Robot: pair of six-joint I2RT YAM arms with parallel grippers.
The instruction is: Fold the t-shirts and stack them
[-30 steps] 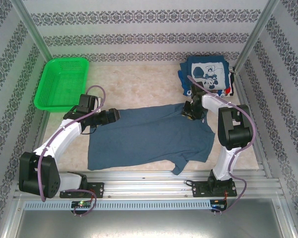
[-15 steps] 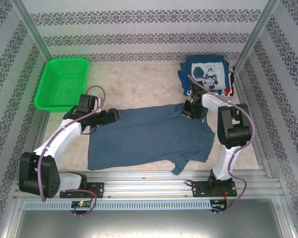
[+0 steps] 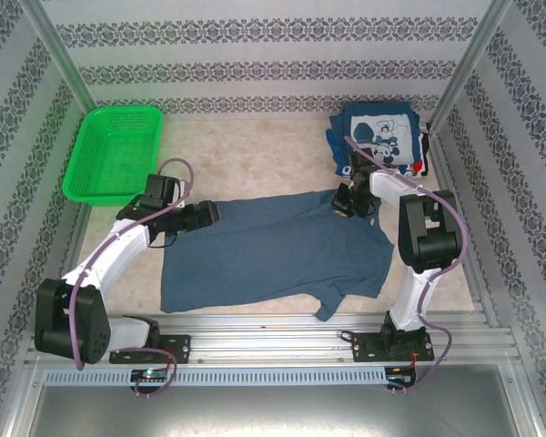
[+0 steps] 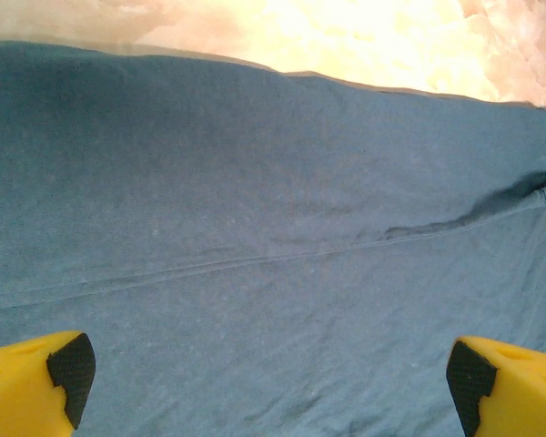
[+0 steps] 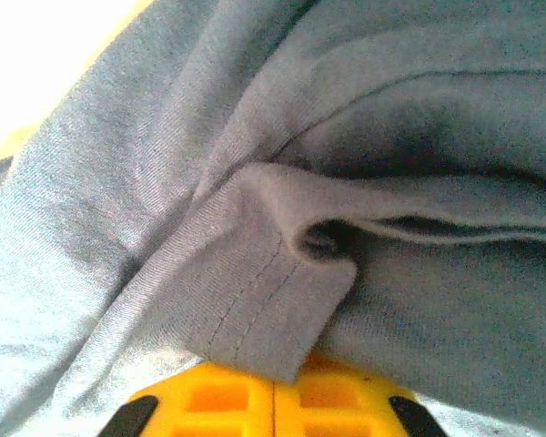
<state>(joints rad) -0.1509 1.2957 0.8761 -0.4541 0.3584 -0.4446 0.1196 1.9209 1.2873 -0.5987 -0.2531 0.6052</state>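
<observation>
Right wrist: right claw (image 5: 273, 399) clamps a hem of the plain slate-blue cloth t-shirt (image 5: 164, 228). Left claw (image 4: 268, 378) gapes wide above it

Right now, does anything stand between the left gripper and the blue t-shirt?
Nothing visible does. The left gripper stands open over the blue t-shirt, with only bare cloth between its fingertips. The right gripper is shut on a hemmed edge of the same shirt.
</observation>
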